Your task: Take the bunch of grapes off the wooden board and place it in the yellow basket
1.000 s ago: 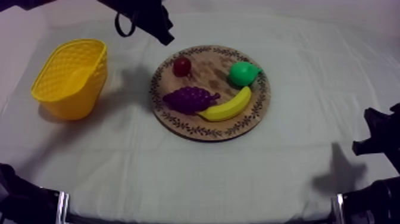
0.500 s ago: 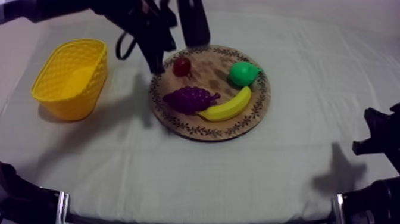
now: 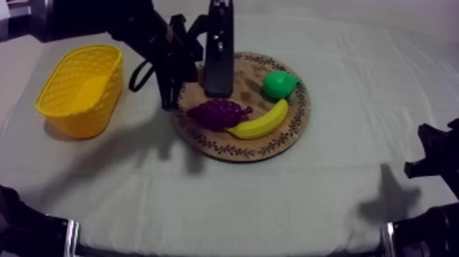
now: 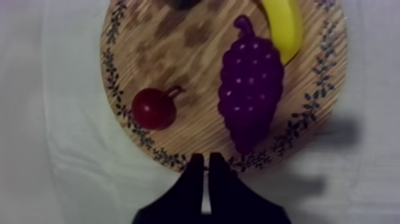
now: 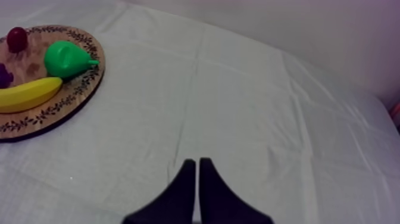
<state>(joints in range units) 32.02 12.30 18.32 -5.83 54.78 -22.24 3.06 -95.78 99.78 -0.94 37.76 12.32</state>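
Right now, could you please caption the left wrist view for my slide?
Left tool, shut, hovers at the wooden board near the bunch of grapes.

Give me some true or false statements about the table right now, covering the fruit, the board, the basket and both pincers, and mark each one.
1. The bunch of grapes lies on the wooden board. True.
2. The banana is in the yellow basket. False: it lies on the board beside the grapes.
3. The left pincer is shut on the grapes. False: its fingers lie together on nothing, above the board's rim.
4. The right pincer is shut, over bare cloth. True.
5. The small red fruit lies on the cloth. False: it sits on the board.
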